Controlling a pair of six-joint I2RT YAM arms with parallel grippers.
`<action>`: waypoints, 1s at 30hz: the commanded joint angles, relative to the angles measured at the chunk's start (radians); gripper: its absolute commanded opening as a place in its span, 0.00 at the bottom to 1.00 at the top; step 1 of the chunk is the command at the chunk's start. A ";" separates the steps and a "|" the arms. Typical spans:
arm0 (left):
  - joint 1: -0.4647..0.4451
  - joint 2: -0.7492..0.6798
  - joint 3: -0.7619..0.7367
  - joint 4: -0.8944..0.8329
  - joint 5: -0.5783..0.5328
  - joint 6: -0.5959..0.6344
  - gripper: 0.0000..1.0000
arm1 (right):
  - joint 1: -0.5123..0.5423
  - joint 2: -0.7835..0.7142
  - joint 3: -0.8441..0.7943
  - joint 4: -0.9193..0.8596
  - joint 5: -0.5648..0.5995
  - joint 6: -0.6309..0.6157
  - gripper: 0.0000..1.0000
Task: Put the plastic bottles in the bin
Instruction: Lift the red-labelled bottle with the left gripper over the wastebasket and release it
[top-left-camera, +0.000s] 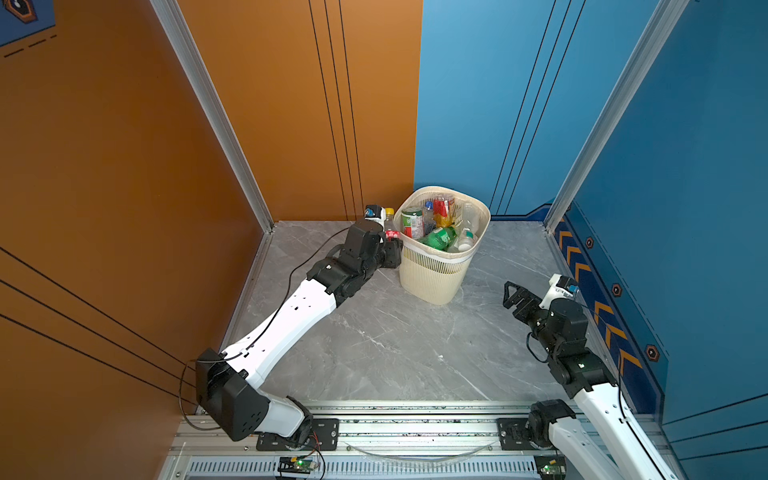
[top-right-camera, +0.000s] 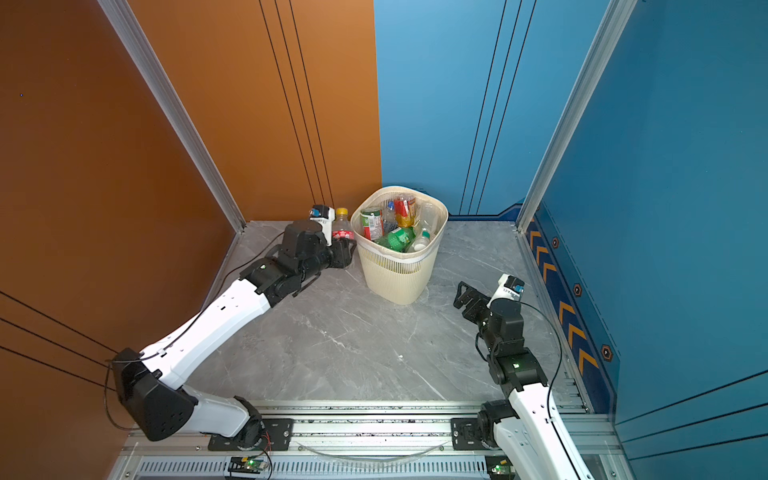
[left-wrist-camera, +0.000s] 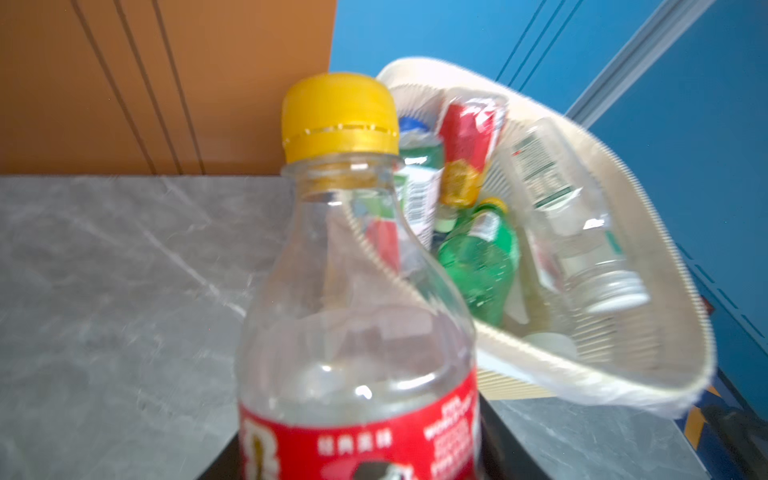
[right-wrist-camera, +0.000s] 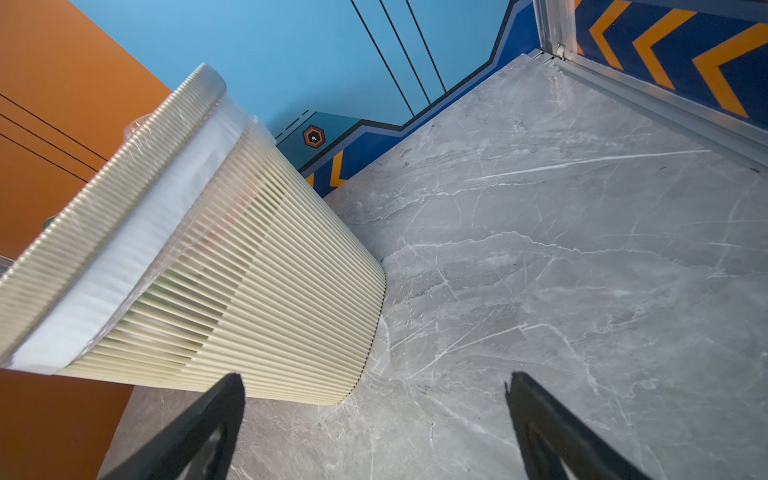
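One bottle (top-right-camera: 342, 225) is standing pinched in my left hand (top-right-camera: 346, 248) beside the bin (top-right-camera: 395, 282); right hand (top-right-camera: 460, 293) hanging spread; lettering (left-wrist-camera: 353, 442) legible only in left wrist view.

yellow-capped bottle (left-wrist-camera: 357, 299) base cut off by edge, left-wrist view blurred, left gripper (top-right-camera: 344, 250) tips prob. hidden

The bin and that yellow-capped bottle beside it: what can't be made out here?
- Left gripper: fingertips hidden in both top views by its wrist and the yellow-capped bottle.
- Red label: blurred, and cut off by the bottom edge, in the left wrist view.
- Bin: whatever lies under the top bottles is covered in both top views; the right wrist view shows only its slotted wall.
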 joint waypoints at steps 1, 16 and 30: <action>-0.009 0.060 0.113 0.047 0.084 0.087 0.43 | 0.012 -0.030 0.029 -0.054 0.016 0.020 1.00; -0.046 0.428 0.576 0.004 0.219 0.110 0.44 | 0.024 -0.081 0.046 -0.104 0.042 0.001 1.00; -0.052 0.307 0.550 -0.017 0.134 0.186 0.98 | 0.025 -0.043 0.064 -0.089 0.036 -0.026 1.00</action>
